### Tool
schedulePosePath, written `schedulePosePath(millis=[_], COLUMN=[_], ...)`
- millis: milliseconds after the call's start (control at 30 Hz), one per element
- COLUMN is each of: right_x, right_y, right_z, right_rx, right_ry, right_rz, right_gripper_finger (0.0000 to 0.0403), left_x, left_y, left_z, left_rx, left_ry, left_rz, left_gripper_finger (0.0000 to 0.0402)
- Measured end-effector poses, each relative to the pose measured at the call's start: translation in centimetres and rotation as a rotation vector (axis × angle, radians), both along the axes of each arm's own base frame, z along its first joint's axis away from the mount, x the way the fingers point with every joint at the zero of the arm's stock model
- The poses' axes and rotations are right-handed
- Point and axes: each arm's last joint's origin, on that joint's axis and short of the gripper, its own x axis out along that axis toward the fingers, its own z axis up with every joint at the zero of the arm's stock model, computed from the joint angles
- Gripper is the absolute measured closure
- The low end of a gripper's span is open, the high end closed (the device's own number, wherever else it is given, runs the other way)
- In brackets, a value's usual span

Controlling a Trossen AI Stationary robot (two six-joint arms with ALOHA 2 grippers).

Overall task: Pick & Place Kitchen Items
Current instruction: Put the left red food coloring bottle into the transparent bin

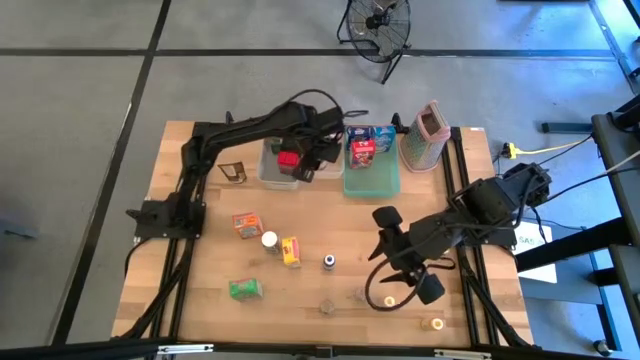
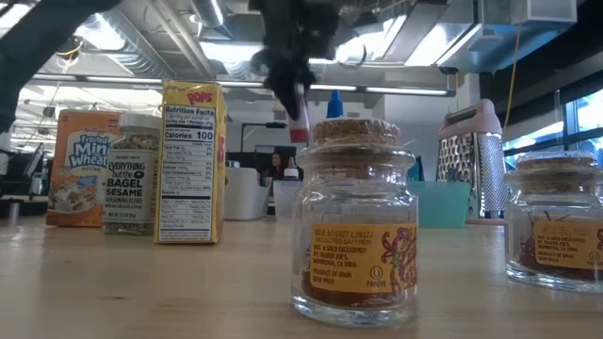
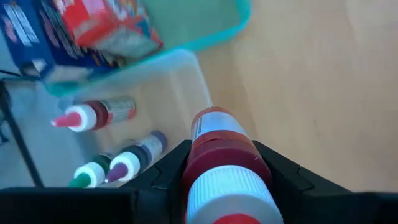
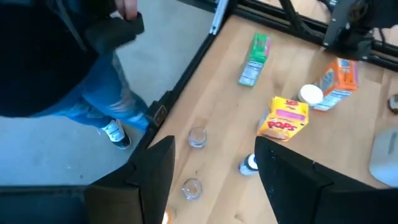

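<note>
My left gripper [image 1: 290,160] hangs over the clear tub [image 1: 270,172] at the table's far side, shut on a red bottle [image 3: 217,134] with a white cap. In the tub lie several small bottles with pink, green and purple caps [image 3: 93,115]. My right gripper [image 4: 214,149] is open and raised above the table's near right part, with nothing between its fingers. Below it on the wood stand two small glass jars [image 4: 197,137], a yellow box [image 4: 285,119], a white-capped jar [image 4: 310,94], an orange box [image 4: 339,78] and a green box [image 4: 255,56]. My left gripper pinches the red bottle's body [image 3: 205,165], just under the white cap, between its two fingers. The fingers come from above, pointing steeply down, and the bottle lies along them with its cap toward the wrist. It hangs clear above the tub.
A teal tray [image 1: 372,182] with blue boxes [image 1: 362,148] lies right of the tub; the metal grater [image 1: 428,135] stands beyond it. Cork-lidded jars [image 2: 363,221] stand near the front edge, another jar [image 1: 432,323] at the near right. A person stands by the table's near edge in the right wrist view.
</note>
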Motion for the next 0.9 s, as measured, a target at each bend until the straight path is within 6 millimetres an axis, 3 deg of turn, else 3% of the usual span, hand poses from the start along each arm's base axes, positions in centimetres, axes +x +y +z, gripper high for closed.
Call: schedulePosePath(millis=[233, 367, 900], right_x=[-0.7, -1.4, -1.6], right_y=[-1.4, -2.7, -3.9], right_z=[0.3, 0.9, 0.3], right_rx=[-0.045, -0.046, -0.109], right_ry=[0.013, 0.009, 0.089], right_rz=[-0.031, -0.056, -0.055], right_gripper_finger=[0.0178, 0.0178, 0.0178], left_x=[-0.5, -0.2, 0.7], left_y=[4.9, 6.5, 6.0], left_z=[-2.8, -3.8, -5.0], left_rx=[-0.084, -0.097, -0.158], left_ry=[0.021, -0.011, -0.017], left_rz=[0.187, 0.297, 0.572], left_gripper_finger=[0.0261, 0.0261, 0.0261])
